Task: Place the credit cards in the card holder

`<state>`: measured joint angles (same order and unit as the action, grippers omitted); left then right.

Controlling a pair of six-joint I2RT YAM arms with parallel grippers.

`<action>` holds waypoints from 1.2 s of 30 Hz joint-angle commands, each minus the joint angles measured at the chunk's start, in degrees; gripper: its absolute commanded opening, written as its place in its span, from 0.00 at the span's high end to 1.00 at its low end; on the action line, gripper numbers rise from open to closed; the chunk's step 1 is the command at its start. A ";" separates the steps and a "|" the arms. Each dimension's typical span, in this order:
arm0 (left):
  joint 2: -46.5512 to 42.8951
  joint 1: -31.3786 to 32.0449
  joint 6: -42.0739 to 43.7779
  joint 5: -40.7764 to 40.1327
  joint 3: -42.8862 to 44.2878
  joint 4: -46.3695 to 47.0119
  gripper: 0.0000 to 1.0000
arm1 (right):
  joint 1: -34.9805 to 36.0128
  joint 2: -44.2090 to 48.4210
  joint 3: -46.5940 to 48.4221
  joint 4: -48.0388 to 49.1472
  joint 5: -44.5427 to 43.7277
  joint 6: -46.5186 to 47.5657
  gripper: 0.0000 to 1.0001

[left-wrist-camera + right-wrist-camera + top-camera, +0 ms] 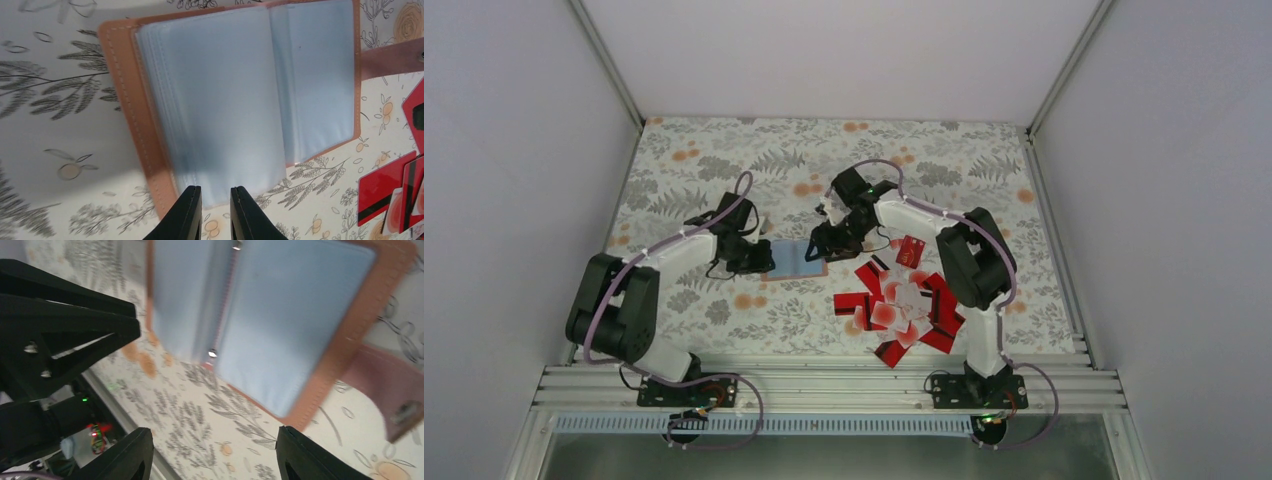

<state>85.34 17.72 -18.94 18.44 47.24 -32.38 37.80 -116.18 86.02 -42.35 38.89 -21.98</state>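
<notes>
Covering the table [984, 150] is a cloth printed with grey ferns and orange blossoms, seen from above as a pale, busy ground. The work area is enclosed by plain white walls [514, 160] on 3 sides, with metal posts at the 2 far corners. Ribbed aluminium rails [824, 385] are laid along the near edge, where both arm bases are bolted.

The card holder [790, 258] is spread open and flat on the cloth near the middle of the table, between the 2 grippers. Its tan stitched cover is turned down and its pale blue-grey clear sleeves are turned up. A closing strap [387, 390] with a snap is extended from one side onto the cloth.

The left gripper [216, 202] is set at the edge of the sleeves, its jaws drawn to a narrow slit; whether a sleeve is pinched there cannot be told. The right gripper [215, 455] is held at the opposite side of the card holder with its jaws spread wide and nothing between them.

The credit cards [902, 310] are heaped in a loose pile to the right of the card holder, near the right arm's base, red ones with black stripes mixed with white ones marked by a red blot. 1 red card [911, 250] is laid apart from the pile, just beyond it.
</notes>
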 commanded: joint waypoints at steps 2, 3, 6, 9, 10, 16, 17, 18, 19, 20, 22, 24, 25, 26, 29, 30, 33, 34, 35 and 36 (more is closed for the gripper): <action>3.58 -0.49 -2.01 5.90 -0.52 7.48 0.82 | -0.17 4.28 -3.58 1.54 -7.27 -0.04 0.37; 4.10 -0.51 -2.06 6.42 -0.53 8.10 0.81 | -0.33 5.10 -4.25 1.55 -8.63 -0.19 0.37; 4.75 -0.53 -1.93 6.57 -0.05 8.44 0.79 | -1.09 8.04 -6.47 1.74 -11.97 -0.71 0.37; 5.82 -0.53 -1.83 6.68 0.15 9.03 0.77 | -2.17 11.67 -8.64 1.54 -15.06 -1.19 0.36; 6.47 -0.54 -1.79 6.91 0.21 9.15 0.76 | -2.59 13.01 -9.72 1.93 -15.70 -1.34 0.36; 8.59 -0.46 -1.98 7.35 -0.13 10.38 0.72 | -4.97 17.03 -14.73 3.38 -16.16 -2.31 0.35; 8.72 -0.41 -1.98 7.46 -0.15 10.53 0.71 | -5.06 17.42 -15.34 3.54 -15.91 -2.47 0.35; 8.80 -0.45 -2.02 7.65 -0.14 10.73 0.71 | -5.10 17.98 -15.94 3.74 -15.77 -2.60 0.35; 8.83 -0.45 -2.08 7.77 -0.02 10.94 0.70 | -5.25 18.20 -16.27 3.76 -15.73 -2.75 0.35; 8.93 -0.39 -2.15 7.96 0.10 10.97 0.70 | -5.33 18.48 -16.53 3.86 -15.65 -2.82 0.35; 8.96 -0.26 -2.17 7.72 1.06 10.20 0.69 | -5.38 18.74 -16.88 3.88 -15.38 -2.89 0.35; 8.25 -0.16 -2.15 6.11 2.08 8.81 0.67 | -5.46 18.86 -16.95 3.89 -15.26 -2.82 0.35; 7.27 -0.15 -2.15 4.97 2.45 7.98 0.65 | -5.50 18.79 -16.87 3.75 -15.25 -2.69 0.35; 6.48 -0.16 -2.15 3.51 2.97 7.15 0.64 | -5.48 18.76 -16.85 3.72 -15.18 -2.57 0.35; 4.71 -0.16 -1.52 0.33 3.95 5.02 0.62 | -5.48 18.57 -16.88 3.95 -14.72 -2.54 0.34; 4.51 -0.15 -1.33 -0.13 4.05 4.66 0.62 | -5.59 18.46 -16.81 4.07 -14.23 -2.61 0.34; 5.08 -0.18 -0.93 -0.24 3.31 5.01 0.61 | -5.59 17.60 -16.74 5.29 -12.02 -2.87 0.34; 5.36 -0.14 -0.97 0.30 2.90 5.50 0.61 | -5.50 17.32 -16.49 5.42 -11.52 -2.89 0.35; 5.69 -0.19 -1.01 1.01 2.55 6.06 0.61 | -5.54 16.90 -16.21 5.43 -11.14 -2.90 0.35; 5.79 -0.20 -1.13 1.72 2.24 6.74 0.61 | -5.54 16.55 -15.97 5.43 -10.90 -2.85 0.35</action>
<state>90.89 17.52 -20.53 19.92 50.02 -26.02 32.42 -99.31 69.36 -38.63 25.61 -24.40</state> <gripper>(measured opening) 0.386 0.654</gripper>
